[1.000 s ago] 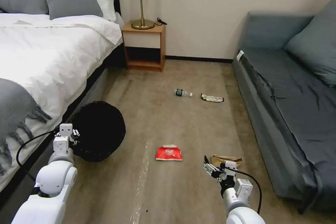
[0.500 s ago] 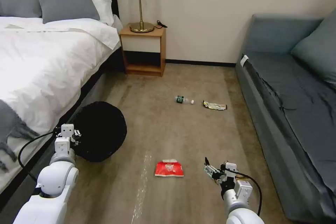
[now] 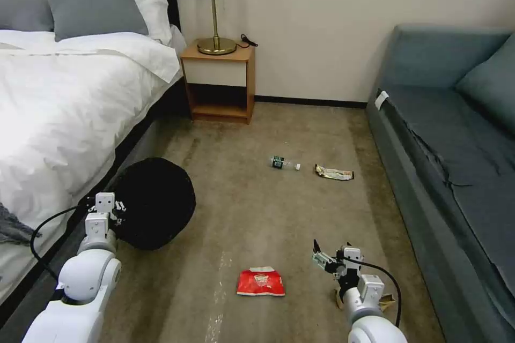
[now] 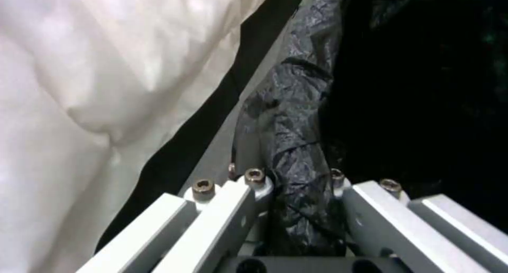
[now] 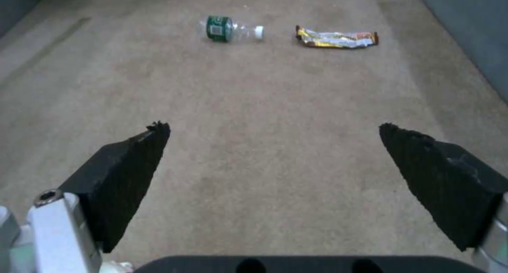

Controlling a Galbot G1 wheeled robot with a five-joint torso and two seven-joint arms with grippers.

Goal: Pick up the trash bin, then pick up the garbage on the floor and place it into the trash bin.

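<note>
Nearest me, my right gripper [image 3: 331, 257] hung over the carpet with its jaws spread wide and nothing between them, the brown paper bag [image 3: 387, 302] partly hidden just beside its wrist. The red snack packet [image 3: 261, 282] lay on the floor near it, toward the bed side. My left gripper [image 4: 296, 193] was clamped on the bag-lined rim of the trash bin [image 3: 153, 202], close against the bed [image 3: 64, 118]. Farther off, mid-floor, lay the bottle [image 5: 228, 28] and the wrapper [image 5: 337, 39], near each other, apart.
</note>
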